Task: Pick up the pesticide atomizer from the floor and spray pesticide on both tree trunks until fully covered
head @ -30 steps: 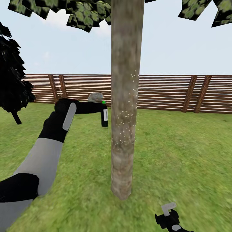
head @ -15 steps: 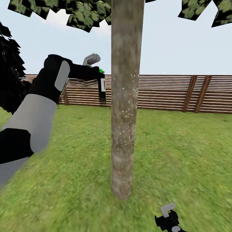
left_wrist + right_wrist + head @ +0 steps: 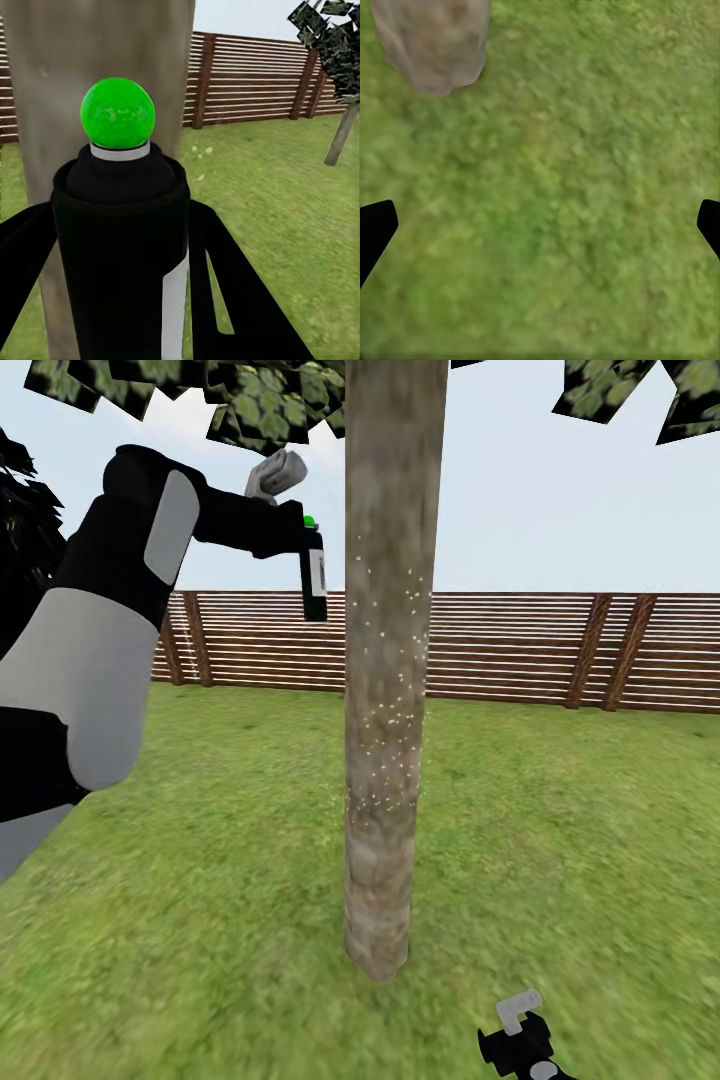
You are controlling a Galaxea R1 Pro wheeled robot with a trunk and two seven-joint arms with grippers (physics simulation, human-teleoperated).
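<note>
A thick grey-brown tree trunk (image 3: 388, 660) rises in the middle of the head view, dotted with white pesticide specks (image 3: 392, 700) across its middle height. My left gripper (image 3: 292, 525) is raised high, just left of the trunk, and is shut on the pesticide atomizer (image 3: 314, 572), a dark bottle with a green dot on top. In the left wrist view the atomizer (image 3: 124, 232) sits between my black fingers with the trunk (image 3: 97, 67) right behind it. My right gripper (image 3: 520, 1040) hangs low near the grass, open, with the trunk's base (image 3: 431, 41) ahead of it.
A brown slatted fence (image 3: 560, 650) runs across behind the tree. A dark leafy tree (image 3: 20, 550) stands at the far left. Green lawn (image 3: 560, 840) spreads around the trunk. Flat green leaves (image 3: 250, 400) hang overhead.
My left arm has risen with the atomizer, from about mid-trunk height to near the canopy. More white specks now show higher on the trunk. The right gripper has stayed put.
</note>
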